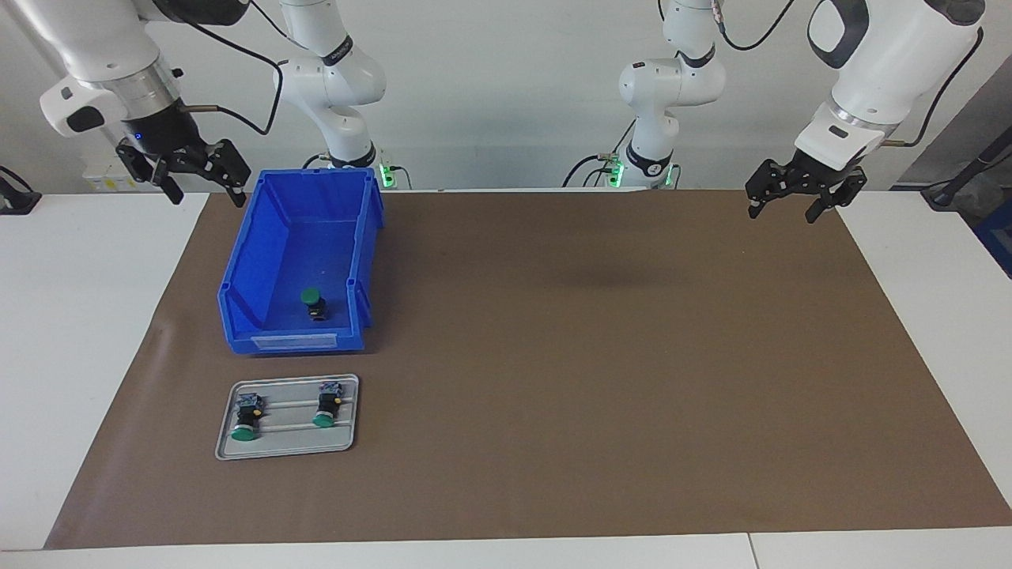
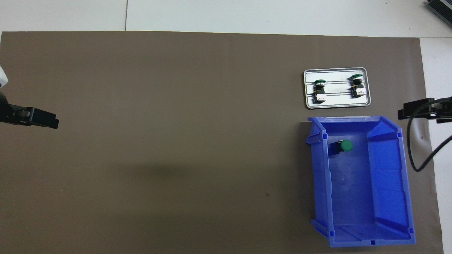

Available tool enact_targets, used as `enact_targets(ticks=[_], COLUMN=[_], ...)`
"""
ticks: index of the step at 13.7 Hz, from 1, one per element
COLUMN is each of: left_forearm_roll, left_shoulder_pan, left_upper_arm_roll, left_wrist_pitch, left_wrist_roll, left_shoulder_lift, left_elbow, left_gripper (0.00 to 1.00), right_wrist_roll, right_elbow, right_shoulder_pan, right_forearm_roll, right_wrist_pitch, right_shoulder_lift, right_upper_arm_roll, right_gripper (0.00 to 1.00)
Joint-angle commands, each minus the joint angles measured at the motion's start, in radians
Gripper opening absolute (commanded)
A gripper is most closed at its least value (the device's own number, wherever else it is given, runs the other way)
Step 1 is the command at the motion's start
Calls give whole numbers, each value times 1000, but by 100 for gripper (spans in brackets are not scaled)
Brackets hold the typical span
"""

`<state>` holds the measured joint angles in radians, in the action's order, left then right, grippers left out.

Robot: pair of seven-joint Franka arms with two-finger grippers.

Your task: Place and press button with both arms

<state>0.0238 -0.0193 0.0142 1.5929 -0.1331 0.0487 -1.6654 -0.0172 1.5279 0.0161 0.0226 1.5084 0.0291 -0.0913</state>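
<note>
Facing view: The right gripper (image 1: 198, 180) is held raised over the table's white edge at the right arm's end, just beside the blue bin (image 1: 261, 261). Its fingers are seen spread apart, and nothing is held between them. The left gripper (image 1: 794, 201) is held raised over the mat (image 1: 593, 356) corner at the left arm's end, well apart from the bin. Its fingers are likewise spread, and nothing is gripped.

One button (image 1: 314, 303) is found on the bin floor, below and to the side of the right gripper, touched by neither gripper. A metal tray (image 1: 288, 446) is set on the mat just beside the bin, farther from the robots. Two more buttons (image 1: 247, 417) (image 1: 326, 405) are laid on it, caps pointing away from the robots.

Overhead view: The right gripper (image 2: 423, 110) is seen just outside the bin (image 2: 395, 176) wall, level with the bin's farther end. The left gripper (image 2: 37, 118) is seen at the left arm's end of the mat (image 2: 176, 141). The button (image 2: 343, 146) in the bin lies near the wall facing the left gripper. The tray (image 2: 335, 104) lies close to the right gripper, carrying both buttons (image 2: 319, 91) (image 2: 357, 85).
</note>
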Motion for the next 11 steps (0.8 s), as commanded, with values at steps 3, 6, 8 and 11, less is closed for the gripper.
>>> enact_targets(ticks=[3,6,8,11], left_forearm_roll=[-10,-10,-10,-10], left_shoulder_pan=[7,7,7,7], left_upper_arm_roll=[4,4,4,4], left_wrist_pitch=[6,7,6,6], left_wrist_roll=[7,7,7,7], left_shoulder_lift=[23,23,23,23], left_elbow=[-25,-25,-25,-25], left_gripper=[100,100,100,100], right_wrist_roll=[-27,-21,-20,-21], right_elbow=[24,78,81,81], right_shoulder_pan=[10,24,28,30], right_forearm_roll=[33,49,66,60], right_wrist_pitch=[-30,1,13,15], right_shoulder_lift=[-11,28,28,28], right_upper_arm_roll=[13,13,13,13], right_gripper=[100,100,100,100])
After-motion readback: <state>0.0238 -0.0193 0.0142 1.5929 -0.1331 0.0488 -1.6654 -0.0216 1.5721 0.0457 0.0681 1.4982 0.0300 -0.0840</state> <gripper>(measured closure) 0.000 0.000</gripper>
